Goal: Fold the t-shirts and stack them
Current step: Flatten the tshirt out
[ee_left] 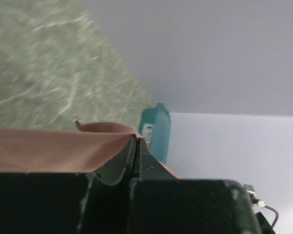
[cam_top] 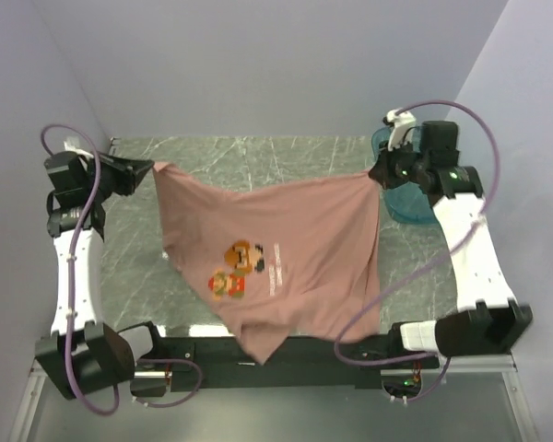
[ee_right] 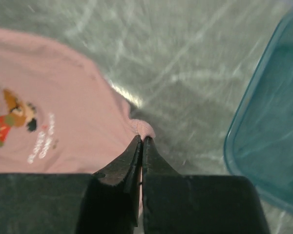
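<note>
Left hand [cam_top: 150,168] and right hand [cam_top: 374,175] each clench a t-shirt [cam_top: 276,249] corner (teal tub [cam_top: 410,204] beside the right).

Left arm [cam_top: 74,267] and right arm [cam_top: 475,253] have white links, black joint housings and looping purple cables [cam_top: 442,102]. A green light [cam_top: 453,172] glows at upper right. The left gripper [ee_left: 137,141] has 2 black fingers [ee_left: 118,163] flecked with pale scuffs.

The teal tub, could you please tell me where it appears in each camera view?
Top external: teal tub at upper right, partly hidden.
Left wrist: tub at centre, past the pink t-shirt.
Right wrist: tub along the right edge.
Shared landmark: the pink t-shirt.
</note>
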{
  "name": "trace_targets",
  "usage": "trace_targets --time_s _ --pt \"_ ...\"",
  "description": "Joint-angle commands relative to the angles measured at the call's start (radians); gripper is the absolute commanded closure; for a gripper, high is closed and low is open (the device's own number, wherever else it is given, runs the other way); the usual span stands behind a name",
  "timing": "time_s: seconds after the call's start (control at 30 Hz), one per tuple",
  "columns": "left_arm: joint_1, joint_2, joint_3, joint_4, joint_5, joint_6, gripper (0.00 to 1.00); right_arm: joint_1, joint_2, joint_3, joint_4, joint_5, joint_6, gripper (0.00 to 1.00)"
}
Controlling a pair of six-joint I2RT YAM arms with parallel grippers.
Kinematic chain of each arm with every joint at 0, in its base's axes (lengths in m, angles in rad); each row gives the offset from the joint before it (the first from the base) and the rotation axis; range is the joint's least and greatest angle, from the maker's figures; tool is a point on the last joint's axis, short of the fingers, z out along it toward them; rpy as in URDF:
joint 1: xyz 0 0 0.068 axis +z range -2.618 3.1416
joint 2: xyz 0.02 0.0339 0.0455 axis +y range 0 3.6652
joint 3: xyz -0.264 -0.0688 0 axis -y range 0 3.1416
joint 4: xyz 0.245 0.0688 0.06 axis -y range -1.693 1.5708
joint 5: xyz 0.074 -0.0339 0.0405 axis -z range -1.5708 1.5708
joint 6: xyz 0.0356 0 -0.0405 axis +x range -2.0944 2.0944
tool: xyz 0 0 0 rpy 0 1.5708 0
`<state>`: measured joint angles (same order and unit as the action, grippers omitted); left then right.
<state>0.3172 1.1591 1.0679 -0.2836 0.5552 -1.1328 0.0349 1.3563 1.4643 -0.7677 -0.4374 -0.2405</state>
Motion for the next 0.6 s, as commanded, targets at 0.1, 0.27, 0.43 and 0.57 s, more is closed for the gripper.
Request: trace_targets --time_s 0.1,0.27,0.43,0.57 --pt "0.002 -0.078 0.124 0.113 0.084 0.031 1.0 -0.003 -0.187 0.039 0.165 -0.113 -0.019 1.0" --pt "0.002 -0.072 0.124 0.136 0.091 0.002 1.0 -0.004 -0.192 0.054 0.185 -0.147 -0.002 1.0" --pt "0.002 -0.067 0.115 0.147 0.089 -0.005 1.0 -0.004 -0.195 0.05 0.197 -0.149 0.004 1.0" --pt "0.003 -0.082 0.087 0.158 0.088 -0.013 1.0 -0.003 -0.204 0.008 0.219 -0.155 0.007 1.0"
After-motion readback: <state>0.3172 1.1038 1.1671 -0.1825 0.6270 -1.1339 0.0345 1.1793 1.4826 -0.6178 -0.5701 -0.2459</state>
